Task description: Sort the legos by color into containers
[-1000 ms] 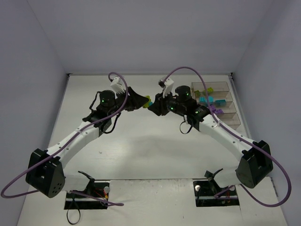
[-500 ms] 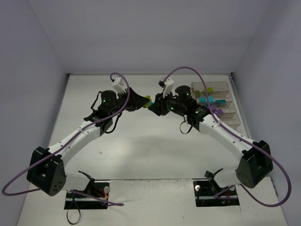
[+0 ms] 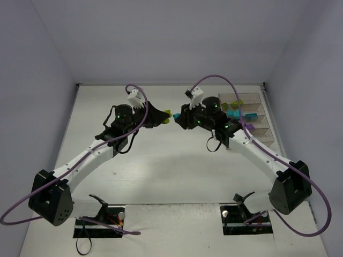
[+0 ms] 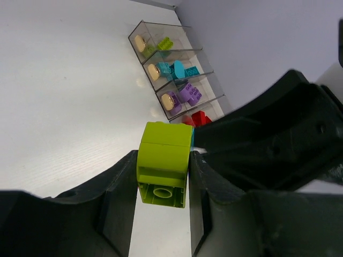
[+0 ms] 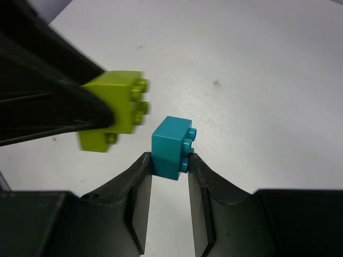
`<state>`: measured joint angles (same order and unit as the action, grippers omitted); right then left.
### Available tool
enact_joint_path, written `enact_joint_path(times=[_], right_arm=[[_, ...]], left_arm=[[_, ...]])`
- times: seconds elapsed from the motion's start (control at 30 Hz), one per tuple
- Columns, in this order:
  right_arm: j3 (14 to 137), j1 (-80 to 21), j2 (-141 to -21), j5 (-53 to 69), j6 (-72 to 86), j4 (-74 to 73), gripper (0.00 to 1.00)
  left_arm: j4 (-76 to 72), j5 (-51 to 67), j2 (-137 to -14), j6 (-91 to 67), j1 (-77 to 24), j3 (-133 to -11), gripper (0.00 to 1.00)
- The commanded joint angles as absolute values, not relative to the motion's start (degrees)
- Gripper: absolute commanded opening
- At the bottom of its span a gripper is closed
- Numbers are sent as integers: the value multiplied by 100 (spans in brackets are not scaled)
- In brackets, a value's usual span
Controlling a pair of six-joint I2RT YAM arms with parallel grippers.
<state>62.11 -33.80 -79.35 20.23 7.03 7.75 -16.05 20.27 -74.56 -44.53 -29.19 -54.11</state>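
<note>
Apparently nearly done: the containers (image 3: 263,136) hold several legos (image 4: 190,93); the left pincer (image 4: 163,179) pinches a lime brick (image 4: 163,158), the right pincer (image 5: 170,174) a teal brick (image 5: 170,145), both unbinned.

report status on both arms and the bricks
Left end effector shut on lime green brick. Right end effector shut on teal brick. Bricks apart. Bins at right, no obstruction seen.

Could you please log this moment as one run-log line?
left jaws: shut on lime brick | right jaws: shut on teal brick | bricks: apart | containers: partly filled
</note>
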Motion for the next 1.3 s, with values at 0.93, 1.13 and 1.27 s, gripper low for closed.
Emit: enact_joint_path(times=[0.93,1.13,1.27], right_arm=[[7470,369,-10230,721,2171,290,8],[7725,369,-10731,879,2153,299,21],[7822,369,-10775,1019,2031,299,35]], left_arm=[[-1362,3076,-6671,-3349,-2865,-4966,0],[-1336,3313,-6820,-3191,-2865,-5071,0],[-1371,3375,-6882,-3120,-2865,-5080,1]])
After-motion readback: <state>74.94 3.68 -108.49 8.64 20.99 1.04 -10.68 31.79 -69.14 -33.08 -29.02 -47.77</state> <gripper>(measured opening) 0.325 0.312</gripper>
